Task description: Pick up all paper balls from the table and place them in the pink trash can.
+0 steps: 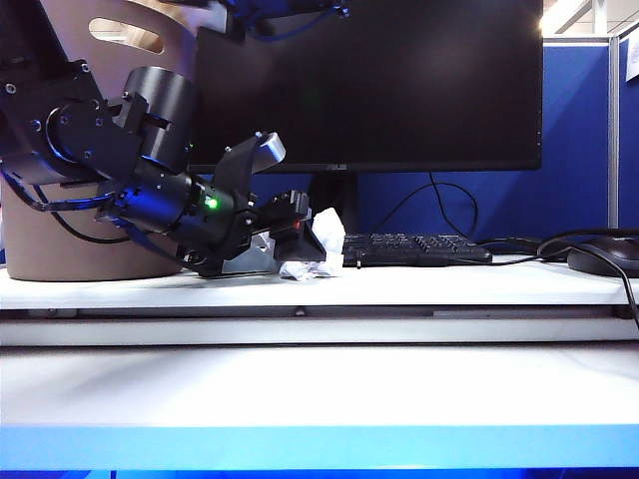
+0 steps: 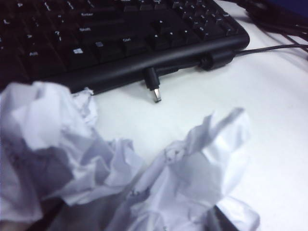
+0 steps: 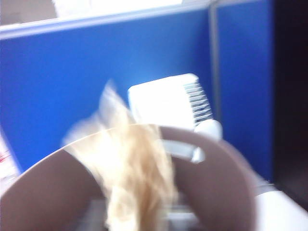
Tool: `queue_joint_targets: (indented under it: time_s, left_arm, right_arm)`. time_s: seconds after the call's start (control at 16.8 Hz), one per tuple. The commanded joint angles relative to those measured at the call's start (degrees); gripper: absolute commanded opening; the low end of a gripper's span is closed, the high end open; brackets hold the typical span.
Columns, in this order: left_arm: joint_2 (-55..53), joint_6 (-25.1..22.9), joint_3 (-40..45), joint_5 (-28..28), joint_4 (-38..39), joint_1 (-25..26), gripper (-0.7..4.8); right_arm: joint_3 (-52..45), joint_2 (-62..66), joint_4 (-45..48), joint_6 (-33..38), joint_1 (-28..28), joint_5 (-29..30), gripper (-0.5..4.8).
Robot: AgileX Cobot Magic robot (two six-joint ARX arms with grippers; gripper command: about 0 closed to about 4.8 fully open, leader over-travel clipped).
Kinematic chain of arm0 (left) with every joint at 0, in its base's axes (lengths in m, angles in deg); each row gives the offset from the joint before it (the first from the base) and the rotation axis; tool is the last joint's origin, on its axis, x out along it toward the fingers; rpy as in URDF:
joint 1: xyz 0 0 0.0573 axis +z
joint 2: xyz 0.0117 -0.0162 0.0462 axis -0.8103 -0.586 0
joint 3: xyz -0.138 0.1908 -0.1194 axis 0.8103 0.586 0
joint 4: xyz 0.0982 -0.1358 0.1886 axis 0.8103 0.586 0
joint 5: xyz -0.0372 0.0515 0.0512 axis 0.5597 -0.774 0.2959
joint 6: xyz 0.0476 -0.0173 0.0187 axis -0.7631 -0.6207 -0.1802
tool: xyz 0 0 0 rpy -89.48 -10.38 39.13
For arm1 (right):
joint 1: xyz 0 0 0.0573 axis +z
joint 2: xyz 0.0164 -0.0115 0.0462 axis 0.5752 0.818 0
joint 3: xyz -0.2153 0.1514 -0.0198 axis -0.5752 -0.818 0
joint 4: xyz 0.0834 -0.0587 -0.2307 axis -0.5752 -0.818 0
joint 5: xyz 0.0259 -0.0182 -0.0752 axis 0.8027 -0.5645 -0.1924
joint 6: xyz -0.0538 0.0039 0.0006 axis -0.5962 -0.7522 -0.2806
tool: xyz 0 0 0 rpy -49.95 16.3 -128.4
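Between the left hand's (image 1: 300, 222) spread fingers on the worktop (image 1: 419, 284) lies crumpled white paper (image 2: 144, 187), keyboard (image 2: 120, 43) just beyond. Judgement: settle lower and close around the bulk, not a loose flap. Right hand, grip opening. A blurred tan paper ball (image 3: 137, 178) hangs over the pink trash can (image 3: 48, 192), apparently dropping in.
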Motion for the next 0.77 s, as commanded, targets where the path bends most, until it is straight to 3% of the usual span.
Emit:
queue_joint_targets:
  time_s: [0.06,0.12,0.18,0.24,0.42,0.54,0.71,0.77]
  left_arm:
    - [0.00,-0.17,-0.17,-0.11,-1.14,-0.07,3.71]
    - [0.00,-0.17,-0.17,-0.11,-1.25,-0.07,3.60]
    - [0.00,-0.15,-0.17,-0.09,-1.36,-0.07,2.21]
    - [0.00,-0.15,-0.17,-0.11,-1.40,-0.07,1.29]
    - [0.00,-0.11,-0.17,-0.96,-1.57,-0.07,0.07]
    - [0.04,0.37,-0.17,-0.59,-1.57,-0.07,-0.06]
    - [1.16,4.39,-0.22,3.08,-2.08,-0.07,-0.06]
    - [2.86,5.35,-0.22,4.28,-2.82,-0.07,-0.06]
  right_arm:
    - [1.70,-1.14,1.18,0.57,0.07,3.08,4.79]
    - [2.54,-1.95,0.39,0.57,-0.20,3.32,4.79]
    - [3.72,-3.50,-1.25,0.48,-1.20,3.37,4.79]
    - [4.39,-5.05,-2.67,0.31,-2.34,3.32,4.79]
    - [4.48,-9.70,-9.31,-0.24,-7.58,0.11,4.74]
    - [4.46,-12.28,-23.15,-1.70,-12.63,-2.21,4.19]
    - [4.20,-12.72,-42.64,-8.46,-16.90,-3.15,4.18]
    - [4.20,-12.17,-50.42,-12.61,-17.31,-6.64,4.18]
